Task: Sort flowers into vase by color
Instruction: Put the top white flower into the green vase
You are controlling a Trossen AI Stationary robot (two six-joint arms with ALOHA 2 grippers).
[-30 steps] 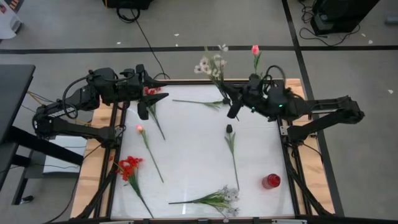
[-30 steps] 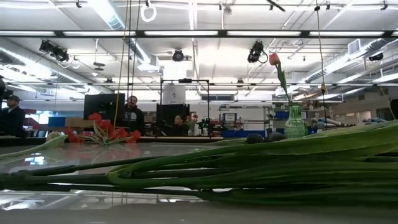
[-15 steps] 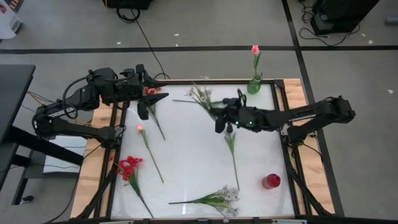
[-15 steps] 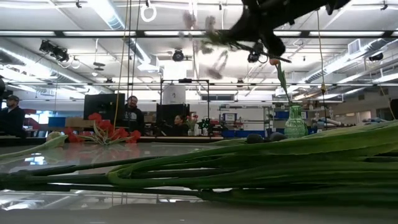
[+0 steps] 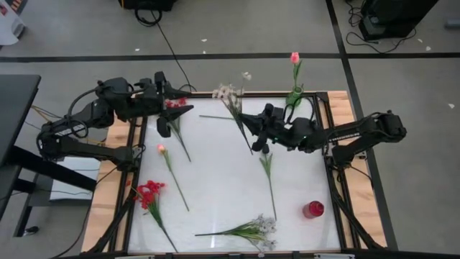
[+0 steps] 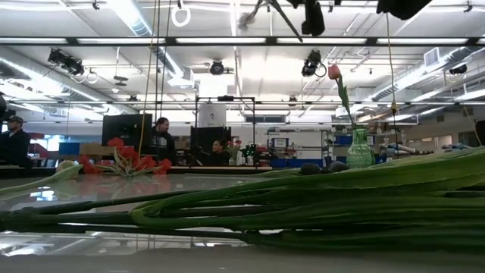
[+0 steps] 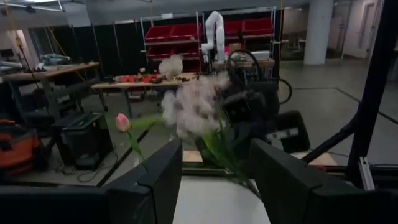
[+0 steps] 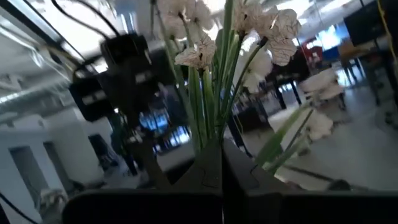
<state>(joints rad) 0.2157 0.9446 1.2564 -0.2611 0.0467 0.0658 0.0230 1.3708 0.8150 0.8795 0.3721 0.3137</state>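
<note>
My right gripper [image 5: 256, 132] hovers over the table's far middle, shut on a white spray [image 5: 228, 93] whose blossoms point toward the far edge. The low view shows it at the top, my right gripper [image 6: 311, 15] above the table. My left gripper [image 5: 172, 121] is open beside a red cluster [image 5: 175, 105] at the far left. A green vase [image 5: 295, 98] at the far right holds a pink tulip [image 5: 295, 57]. Lying flat on the table are a pink tulip [image 5: 162, 149], a red cluster [image 5: 149, 192], a dark bud [image 5: 264, 149] and a white spray [image 5: 257, 229]. My right gripper pinches the white spray's green stems [image 8: 208, 134] between its two fingers, well below the blossoms [image 8: 264, 28]. The fingers lie across the stems. The spray is lifted clear of the table, with its stem end [image 5: 251, 150] trailing toward the near side.
A red vase [image 5: 313, 209] stands near the table's near right corner. The white tabletop [image 5: 215, 173] has bare room in its middle. In the low view the near white spray's stems [image 6: 303, 205] fill the foreground. People sit at desks in the room beyond.
My right gripper carried the white spray from beside the green vase toward the table's left and nearer, dipping lower, then rose again. The spray swung about, and its blossoms now lie farther left over the far edge. My left arm kept still.
</note>
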